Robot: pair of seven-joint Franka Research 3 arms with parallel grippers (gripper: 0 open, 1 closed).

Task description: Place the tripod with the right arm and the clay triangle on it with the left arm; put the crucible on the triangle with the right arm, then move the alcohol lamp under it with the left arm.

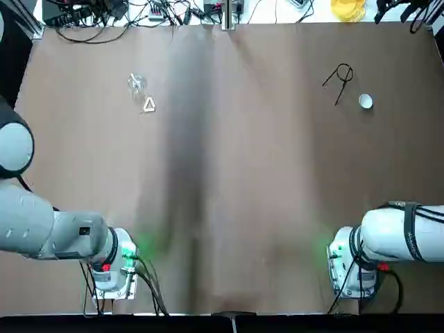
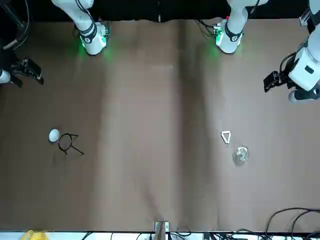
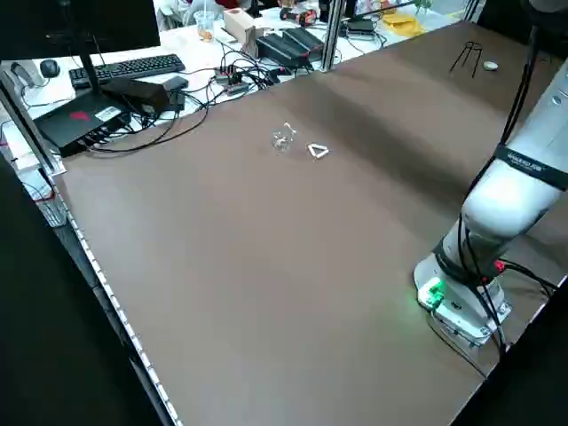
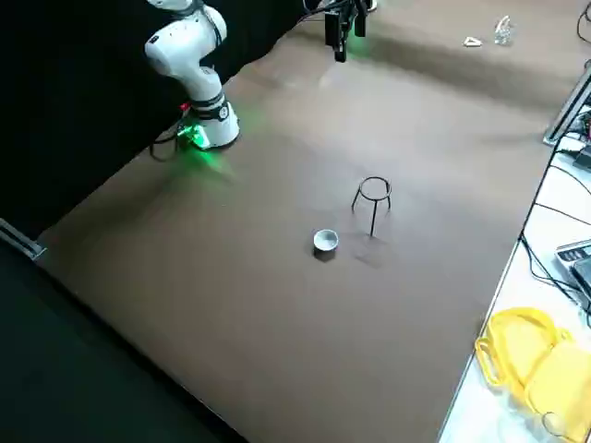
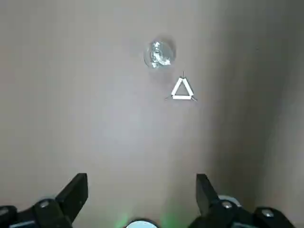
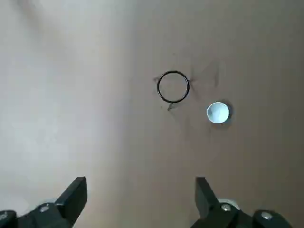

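Soft light leaves a pale sheen and broad, blurry shadows across the tabletop (image 1: 243,173).

The brown table (image 1: 243,173) carries the tripod (image 1: 345,73), crucible (image 1: 365,101), clay triangle (image 1: 149,105) and alcohol lamp (image 1: 137,84) (all standing apart, bar neighbourly pairs).

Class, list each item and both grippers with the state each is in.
Tripod: upright, ring bare
Clay triangle: flat on the table, beside the lamp
Crucible: upright, open top
Alcohol lamp: on the table
Left gripper: open, above the table
Right gripper: open, above the table
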